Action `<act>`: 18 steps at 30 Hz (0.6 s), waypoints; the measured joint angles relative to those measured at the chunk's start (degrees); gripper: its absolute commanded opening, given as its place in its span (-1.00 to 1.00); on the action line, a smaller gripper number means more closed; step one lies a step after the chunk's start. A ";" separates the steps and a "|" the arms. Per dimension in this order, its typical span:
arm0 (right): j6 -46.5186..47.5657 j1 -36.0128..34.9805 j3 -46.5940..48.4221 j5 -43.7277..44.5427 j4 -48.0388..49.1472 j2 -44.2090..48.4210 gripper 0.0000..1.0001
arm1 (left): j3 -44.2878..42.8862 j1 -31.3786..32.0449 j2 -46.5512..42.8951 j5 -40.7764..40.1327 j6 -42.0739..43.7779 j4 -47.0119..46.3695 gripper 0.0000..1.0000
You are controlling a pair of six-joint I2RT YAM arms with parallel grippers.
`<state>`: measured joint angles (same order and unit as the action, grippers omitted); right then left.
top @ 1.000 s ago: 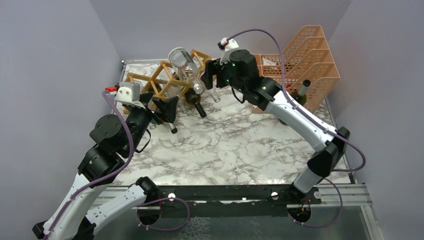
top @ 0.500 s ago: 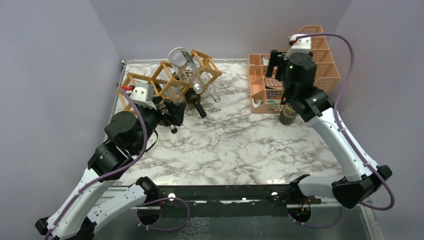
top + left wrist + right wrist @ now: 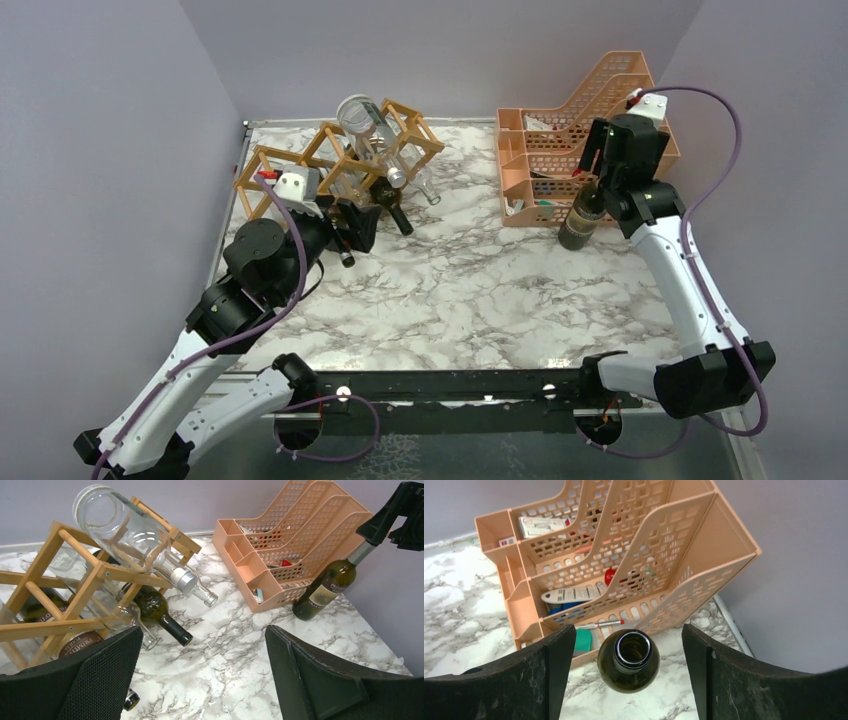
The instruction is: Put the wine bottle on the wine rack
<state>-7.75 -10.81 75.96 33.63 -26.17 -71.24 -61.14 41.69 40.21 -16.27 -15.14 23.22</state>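
Overhead, the wine bottle (image 3: 580, 215) stands on the marble tabletop (image 3: 470, 290) just beside the peach mesh organiser (image 3: 560, 150). It is well apart from the wine rack (image 3: 340, 160) at the far left, which holds several bottles. The right claw (image 3: 597, 165) hangs over the bottle's neck, and the left claw (image 3: 355, 222) sits near the rack's front.

From the left wrist, that claw's black fingers (image 3: 100, 680) are spread wide with nothing between them. The rack, with a clear bottle (image 3: 130, 530) and a dark bottle (image 3: 157, 612), is on the left, and the standing bottle is far across.

From the right wrist, the right claw's jaws are parted either side of the bottle's open mouth, with a gap on each side.
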 measured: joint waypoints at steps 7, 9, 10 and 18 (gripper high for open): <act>-2.27 0.33 -3.72 -0.52 -0.68 0.96 0.32 | 1.31 0.00 0.63 0.59 -0.76 -0.04 0.98; -2.73 0.44 -5.53 -0.68 -0.68 1.70 0.24 | 1.40 0.00 0.96 0.68 -0.92 -0.07 0.98; -2.91 0.44 -6.05 -0.81 -0.68 1.81 0.19 | 1.44 0.00 1.16 0.70 -0.94 -0.07 0.98; -3.30 0.76 -8.13 -0.98 -0.31 1.77 0.00 | 1.88 0.00 2.14 2.40 -1.14 -0.11 0.98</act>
<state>-11.05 -10.04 67.83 32.64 -26.48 -69.47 -59.27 41.69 42.35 -13.87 -16.27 23.11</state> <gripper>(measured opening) 0.511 0.988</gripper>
